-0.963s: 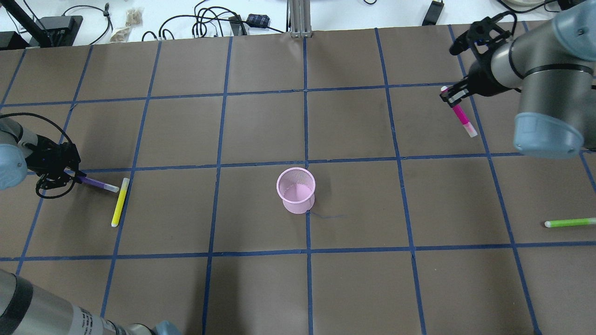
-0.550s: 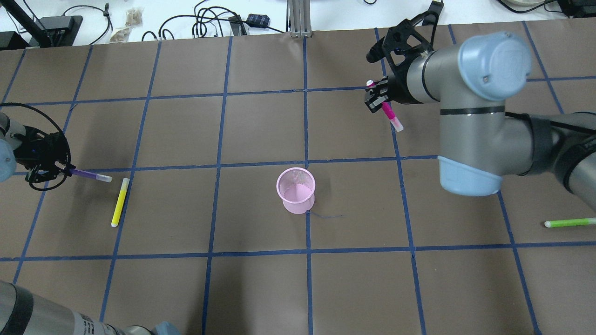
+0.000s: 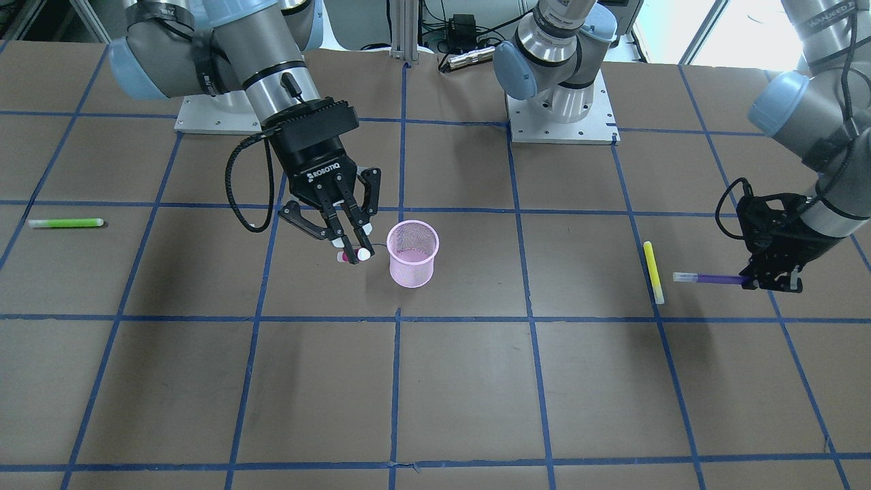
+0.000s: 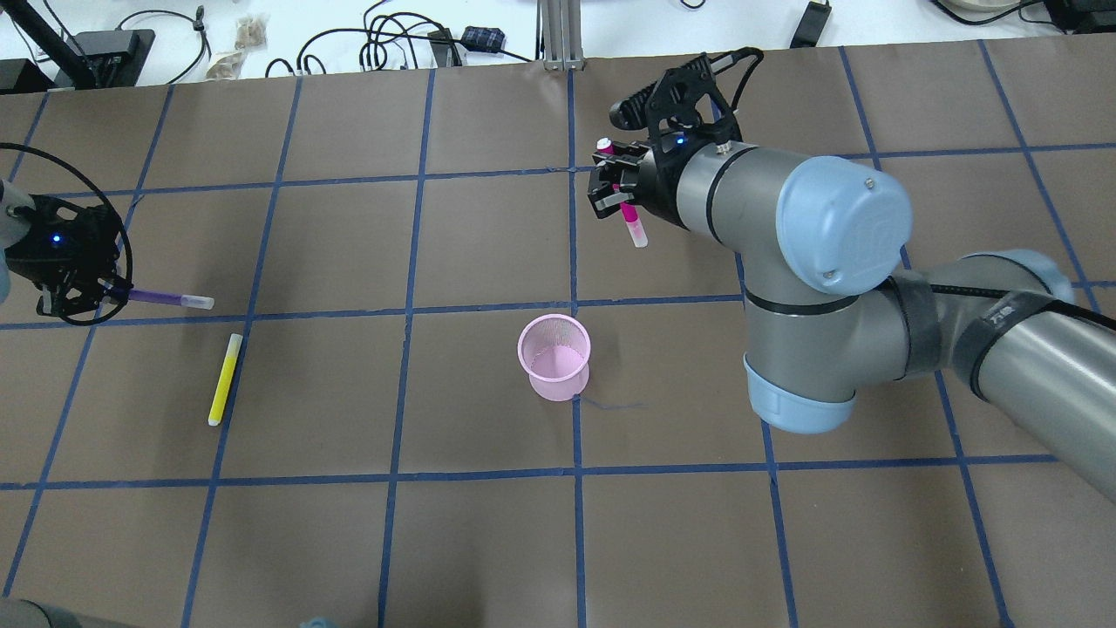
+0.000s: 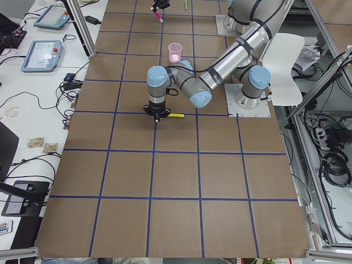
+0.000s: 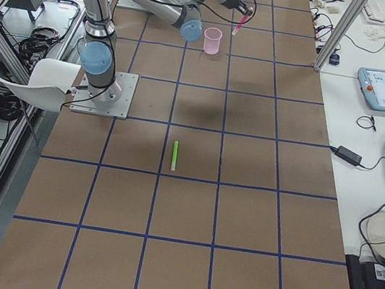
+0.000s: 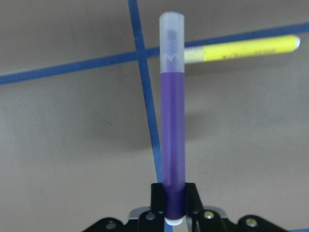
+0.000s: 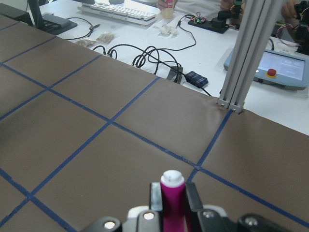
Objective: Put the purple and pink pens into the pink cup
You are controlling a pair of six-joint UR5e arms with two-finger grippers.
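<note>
The pink mesh cup (image 4: 554,356) stands upright at the table's middle; it also shows in the front view (image 3: 412,253). My right gripper (image 4: 613,187) is shut on the pink pen (image 4: 632,222), held in the air beyond the cup, white cap hanging down. In the front view the right gripper (image 3: 352,250) hangs just left of the cup. The right wrist view shows the pen's end (image 8: 172,198) between the fingers. My left gripper (image 4: 103,292) is shut on the purple pen (image 4: 166,299), held level above the table at the far left, cap pointing right; the left wrist view shows the pen (image 7: 172,145).
A yellow pen (image 4: 224,379) lies on the table below and right of the purple pen. A green pen (image 3: 65,222) lies near the table's right end. Cables and devices line the white bench beyond the far edge.
My right arm has swung left with the pink pen, from the far right to just beyond the cup. My left gripper has lifted the purple pen up and away from the yellow pen.
</note>
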